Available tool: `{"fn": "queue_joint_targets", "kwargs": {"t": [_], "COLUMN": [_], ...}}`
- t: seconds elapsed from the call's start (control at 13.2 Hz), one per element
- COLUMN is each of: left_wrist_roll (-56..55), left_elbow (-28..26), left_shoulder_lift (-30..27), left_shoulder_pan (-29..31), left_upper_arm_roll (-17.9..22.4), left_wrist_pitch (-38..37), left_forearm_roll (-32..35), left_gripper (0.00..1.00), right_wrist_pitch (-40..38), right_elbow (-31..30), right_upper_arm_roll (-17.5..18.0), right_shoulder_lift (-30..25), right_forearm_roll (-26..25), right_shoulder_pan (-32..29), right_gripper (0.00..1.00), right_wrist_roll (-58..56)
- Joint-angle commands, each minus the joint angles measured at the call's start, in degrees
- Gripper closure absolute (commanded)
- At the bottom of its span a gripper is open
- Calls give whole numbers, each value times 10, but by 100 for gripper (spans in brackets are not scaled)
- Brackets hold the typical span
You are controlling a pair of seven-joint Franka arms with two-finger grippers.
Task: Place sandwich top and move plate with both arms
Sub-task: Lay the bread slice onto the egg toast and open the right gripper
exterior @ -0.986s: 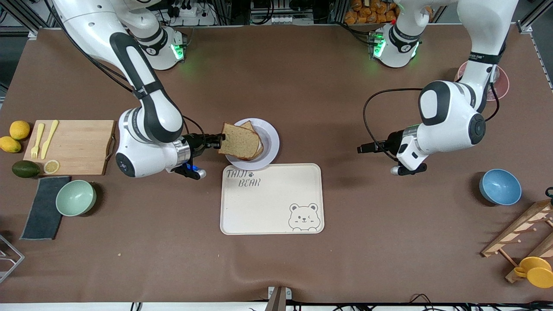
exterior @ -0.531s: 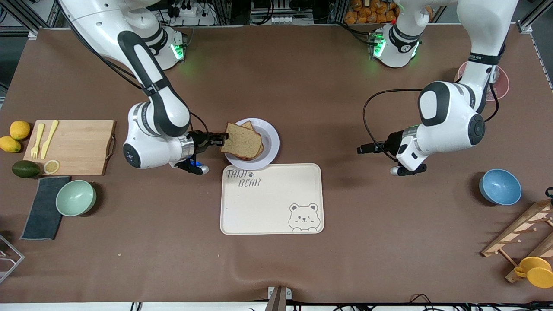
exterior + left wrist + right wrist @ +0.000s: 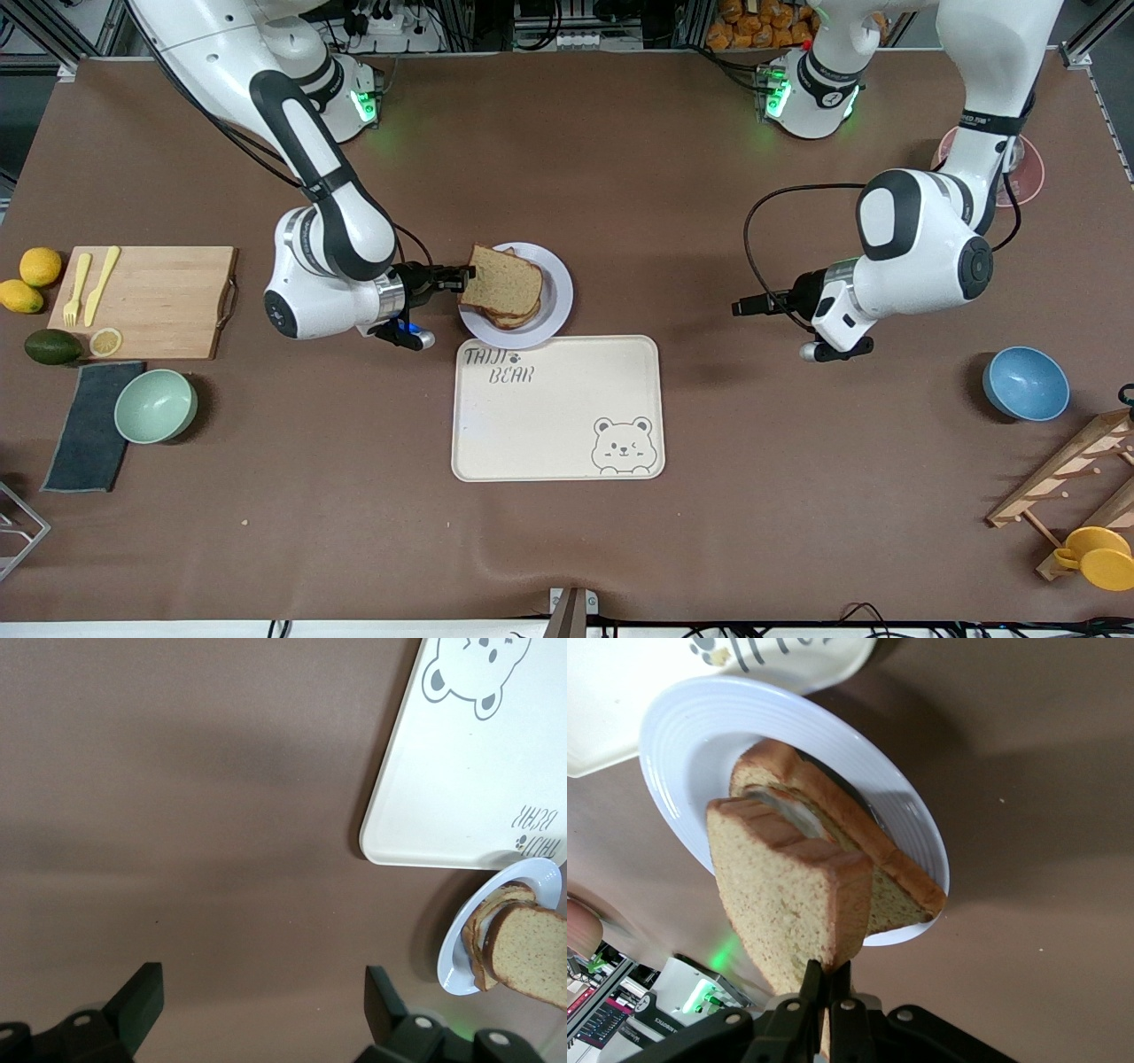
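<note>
Right gripper (image 3: 454,281), fingers pinched on the crust edge of the brown wholemeal sandwich top (image 3: 502,282), holds it tilted over the egg-bearing slice on the round pale plate (image 3: 555,292), presumably to lay it down; the left gripper (image 3: 742,307) waits spread over bare table.

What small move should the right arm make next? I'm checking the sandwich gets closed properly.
Probably lower a touch, then open. The right gripper pinches the sandwich top by its edge, tilted over the lower slice on the plate, so it isn't lying flat yet. The left gripper waits open over bare table.
</note>
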Motion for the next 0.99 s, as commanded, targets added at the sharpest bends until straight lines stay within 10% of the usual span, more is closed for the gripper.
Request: {"fn": "queue_joint_targets", "kwargs": {"t": [0.0,0.15,0.23,0.53,0.91], "left_wrist_roll": [11,11,11,12,105], "left_elbow": [6,6,6,5,-9], "left_shoulder_lift": [6,6,6,13,33], "left_shoulder_pan": [4,4,4,5,4], "left_upper_arm_roll": [-4,-4,-4,-5,-5], "left_wrist_pitch": [5,5,6,6,6], "left_forearm_roll": [-13,-13,-13,-16,-193], "left_gripper": [0,0,0,0,0], "right_wrist_pitch": [8,7,4,-45,-105], "right_elbow": [-6,-4,0,31,92], "right_upper_arm_roll": [-5,-7,-9,-12,-12], "right_shoulder_lift": [4,4,4,-1,-5], "right_forearm_roll": [13,11,7,-12,-124], "right_shoulder_pan": [8,4,1,-38,-116], "right_gripper": [89,8,0,0,0], "right_wrist_roll": [-14,-23,-23,-20,-16]}}
